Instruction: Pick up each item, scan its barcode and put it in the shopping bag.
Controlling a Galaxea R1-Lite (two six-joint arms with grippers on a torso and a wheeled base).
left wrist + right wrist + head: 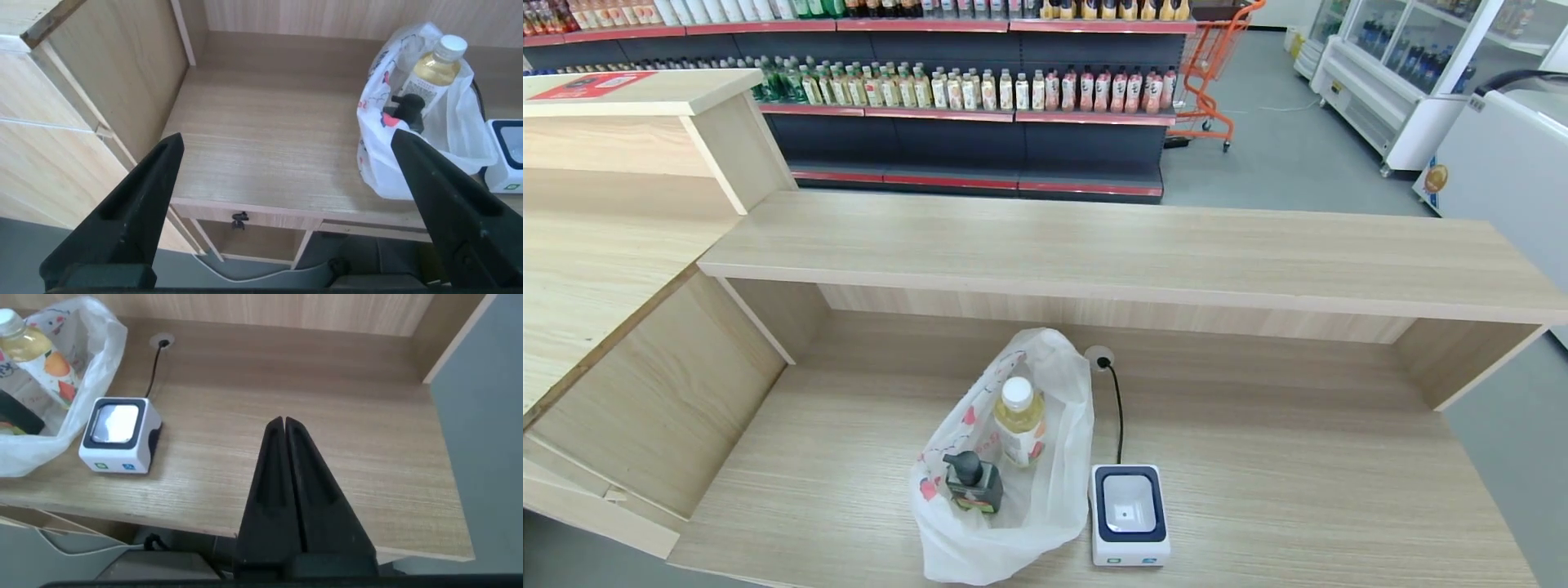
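Left gripper [288, 137] jaws wide apart, right gripper [283, 423] jaws together, both empty; shopping bag [1066, 457] at two o'clock of left, nearer; juice bottle [1018, 420], pump bottle [972, 483] upright inside.

In shopping bag [1058, 482]: drink bottle [1018, 420], pump bottle [972, 482]; scanner [1129, 514] just right, on counter [1298, 490].

No writing can be read. The red rectangular sign [592, 84] on the pale wooden counter top [678, 102] and the label on the clear plastic bottle of yellow drink [1018, 420] carry print too small to tell.
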